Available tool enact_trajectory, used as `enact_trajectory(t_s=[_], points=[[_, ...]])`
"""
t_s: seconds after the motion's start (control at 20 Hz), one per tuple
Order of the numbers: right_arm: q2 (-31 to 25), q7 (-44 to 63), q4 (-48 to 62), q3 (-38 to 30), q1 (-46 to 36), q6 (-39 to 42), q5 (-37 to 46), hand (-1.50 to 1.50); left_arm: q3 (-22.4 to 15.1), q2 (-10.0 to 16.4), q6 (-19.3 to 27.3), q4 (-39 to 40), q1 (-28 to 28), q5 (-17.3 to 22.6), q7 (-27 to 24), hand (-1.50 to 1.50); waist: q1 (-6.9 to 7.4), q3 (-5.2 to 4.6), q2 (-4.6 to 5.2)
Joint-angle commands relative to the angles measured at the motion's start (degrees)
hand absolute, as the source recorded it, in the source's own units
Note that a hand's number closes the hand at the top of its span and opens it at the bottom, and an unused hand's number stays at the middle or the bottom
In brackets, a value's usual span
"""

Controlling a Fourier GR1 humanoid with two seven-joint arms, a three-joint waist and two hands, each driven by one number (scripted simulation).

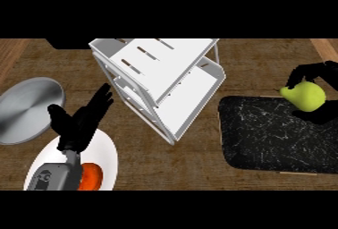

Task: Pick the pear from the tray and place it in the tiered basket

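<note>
Across the wooden counter (173, 164), the biggest thing is the black speckled tray (269, 139) at the right. The white tiered basket (173, 91) stands just left of it, near the far edge and set at an angle. A grey round plate (26, 109) lies at the far left. In front of it is a white plate (107, 150) carrying an orange item (91, 175). The left hand (76, 126) rests over that white plate with its fingers straight and spread upward, holding nothing.

The right hand (311, 71) comes in at the right edge with its fingers curled round the top and left flank of the pear (305, 95). The pear is over the tray's far right corner. It may be lifted, but I cannot tell this for sure.

The pear is probably light and stiff. Its skin looks smooth, so it could slide or turn between the fingers. I judge the broad belly the safer place to hold it, with thumb and fingers on opposite sides rather than on the narrow neck.

It is yellow-green, plump and even in colour, with a small dark stem at its upper left.
</note>
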Motion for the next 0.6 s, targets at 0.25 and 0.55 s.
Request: enact_trajectory(t_s=[0.25,0.55], points=[[-3.04,9.82,-8.93,-12.16,-11.24,10.84,-15.17,1.5,-1.21,-2.51,2.09,2.81,-2.08,-2.3,-0.93,0.0,-0.2,-0.02,0.04],[-1.25,21.95,-13.78,-12.4,-18.64,12.62,-20.66,1.5,-0.68,-2.51,1.97,1.62,-1.87,-2.06,-0.06,0.0,0.38,-0.01,0.14]])
